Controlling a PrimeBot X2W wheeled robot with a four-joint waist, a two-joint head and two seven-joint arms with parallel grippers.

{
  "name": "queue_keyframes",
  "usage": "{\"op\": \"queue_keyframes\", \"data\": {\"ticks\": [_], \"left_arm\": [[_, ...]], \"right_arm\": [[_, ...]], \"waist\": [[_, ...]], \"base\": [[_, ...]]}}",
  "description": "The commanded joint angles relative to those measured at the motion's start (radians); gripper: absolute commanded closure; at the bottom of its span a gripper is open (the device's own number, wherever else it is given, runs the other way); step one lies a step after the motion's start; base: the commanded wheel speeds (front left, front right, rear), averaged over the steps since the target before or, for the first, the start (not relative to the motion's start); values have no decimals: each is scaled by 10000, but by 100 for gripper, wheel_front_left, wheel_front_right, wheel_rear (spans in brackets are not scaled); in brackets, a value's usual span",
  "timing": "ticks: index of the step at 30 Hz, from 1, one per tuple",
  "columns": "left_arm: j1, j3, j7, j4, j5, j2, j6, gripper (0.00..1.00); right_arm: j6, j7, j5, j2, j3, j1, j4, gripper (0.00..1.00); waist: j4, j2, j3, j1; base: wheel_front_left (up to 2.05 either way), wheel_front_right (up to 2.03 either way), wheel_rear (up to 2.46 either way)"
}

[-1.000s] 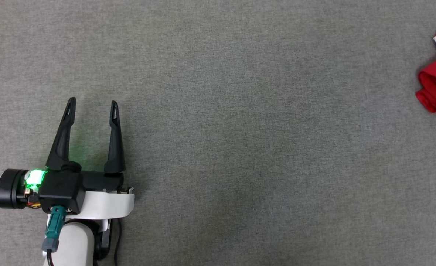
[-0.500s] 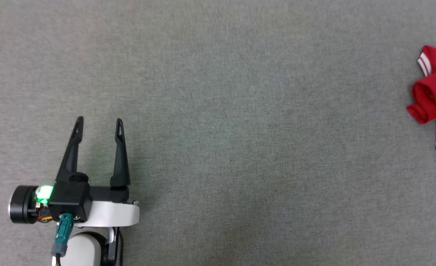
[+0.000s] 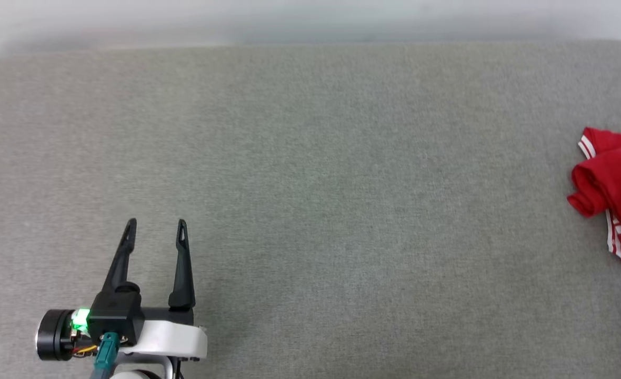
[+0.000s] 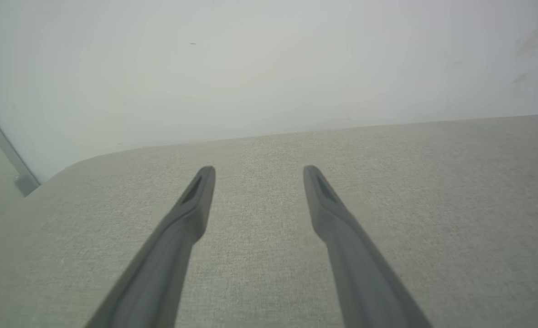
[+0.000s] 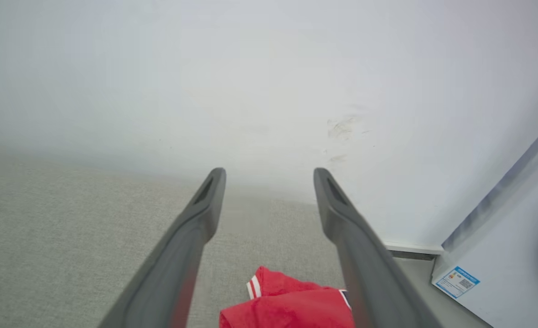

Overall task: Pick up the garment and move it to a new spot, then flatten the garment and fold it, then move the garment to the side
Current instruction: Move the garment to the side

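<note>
garment [image 3: 610,192] lies bunched at the far right of the grey surface [image 3: 310,184], neither flat nor folded. right gripper [image 5: 269,175] near it, fingers apart, holding nothing. left gripper [image 3: 156,225] well apart, fingers spread, empty. judgement: flattening, folding and setting aside remain.

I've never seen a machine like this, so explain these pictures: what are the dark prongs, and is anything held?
It is a two-armed robot. The wide picture looks down from its head onto a grey fabric surface; the left gripper is at lower left. The other two come from wrist cameras looking along each gripper's two dark fingers. A crumpled red shirt lies at the right, showing between the fingers of the right gripper. Both grippers are open and hold nothing.
</note>
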Motion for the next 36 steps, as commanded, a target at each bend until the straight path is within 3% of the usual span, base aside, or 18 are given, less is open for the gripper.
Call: {"op": "queue_keyframes", "data": {"ticks": [1,14,21,36], "left_arm": [[174,32,-23,95,-14,-44,-40,0],[599,178,-22,575,-67,-140,-204,0],[900,166,-22,788,-42,-203,-271,0],[1382,46,-22,1038,17,-257,-547,0]], "right_arm": [[-14,-335,-151,305,170,353,-301,0],[-14,-2165,-985,2297,689,2289,-1045,0],[-16,-2216,-1276,3215,726,3504,-1120,0],[-14,-2416,-1310,3858,872,5388,-1323,0]], "waist": [[298,0,-437,1],[666,0,-1446,1],[728,0,-1991,1],[718,0,-2609,1]], "base": [[0,0,0],[0,0,0],[0,0,0],[0,0,0]]}}
